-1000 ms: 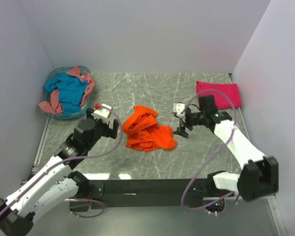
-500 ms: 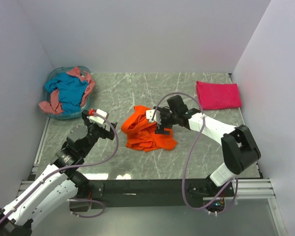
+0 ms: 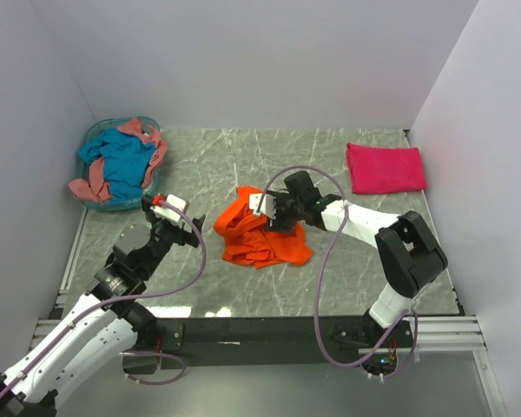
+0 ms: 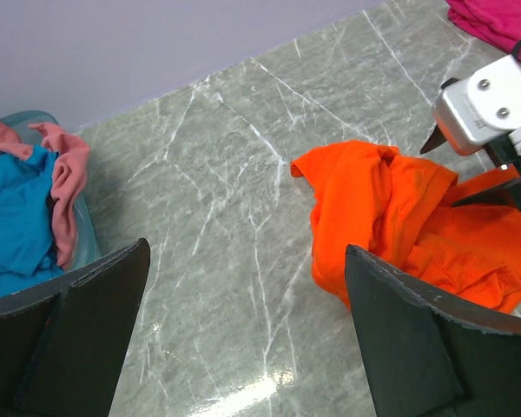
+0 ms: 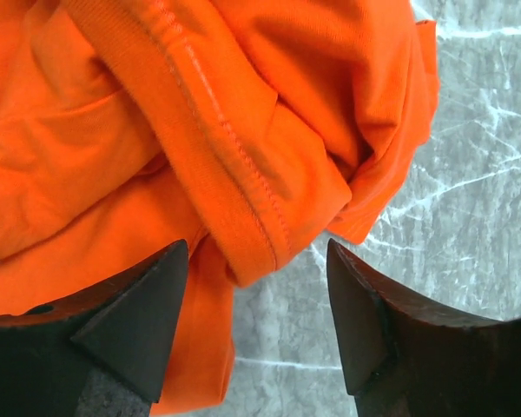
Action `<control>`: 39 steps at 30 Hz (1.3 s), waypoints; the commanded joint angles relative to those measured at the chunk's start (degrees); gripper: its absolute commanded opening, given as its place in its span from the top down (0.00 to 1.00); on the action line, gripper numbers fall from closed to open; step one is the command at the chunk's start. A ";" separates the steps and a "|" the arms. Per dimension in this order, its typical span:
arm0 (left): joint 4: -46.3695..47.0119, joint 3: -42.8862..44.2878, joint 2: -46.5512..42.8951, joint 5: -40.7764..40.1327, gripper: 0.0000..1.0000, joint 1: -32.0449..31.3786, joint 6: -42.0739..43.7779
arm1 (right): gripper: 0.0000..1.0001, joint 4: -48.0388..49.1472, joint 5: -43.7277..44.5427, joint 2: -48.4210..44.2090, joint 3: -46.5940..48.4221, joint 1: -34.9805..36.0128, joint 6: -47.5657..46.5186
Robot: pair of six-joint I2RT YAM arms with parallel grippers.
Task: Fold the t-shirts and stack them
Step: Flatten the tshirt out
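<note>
The orange t-shirt (image 3: 259,234) lies crumpled at the table's middle; it also shows in the left wrist view (image 4: 399,217) and fills the right wrist view (image 5: 156,130). My right gripper (image 3: 271,215) is open, right over the shirt's upper edge, with a ribbed hem (image 5: 234,208) between its fingers (image 5: 139,313). My left gripper (image 3: 178,228) is open and empty, left of the shirt. A folded magenta-pink t-shirt (image 3: 385,168) lies at the back right. The teal-blue t-shirt (image 3: 117,159) and the salmon-pink t-shirt (image 3: 152,148) sit in the basket.
A pale blue round basket (image 3: 113,201) stands at the back left by the left wall. White walls close in the table on three sides. A black rail (image 3: 260,330) runs along the near edge.
My right gripper has swung left from beside the shirt's right edge onto the orange shirt. My left gripper has drawn back slightly to the left.
</note>
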 commanded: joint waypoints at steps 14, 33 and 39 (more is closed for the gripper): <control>4.29 -2.08 -3.62 10.19 0.00 -0.11 2.68 | 0.93 2.76 -0.68 1.16 3.10 1.60 2.41; 5.26 6.16 20.71 15.95 0.08 -12.55 0.66 | 1.00 -8.22 -6.04 -22.83 3.37 -7.01 11.11; 10.62 9.50 30.29 5.30 0.05 -19.79 2.15 | 1.00 -8.31 -9.12 -26.70 2.66 -8.69 14.80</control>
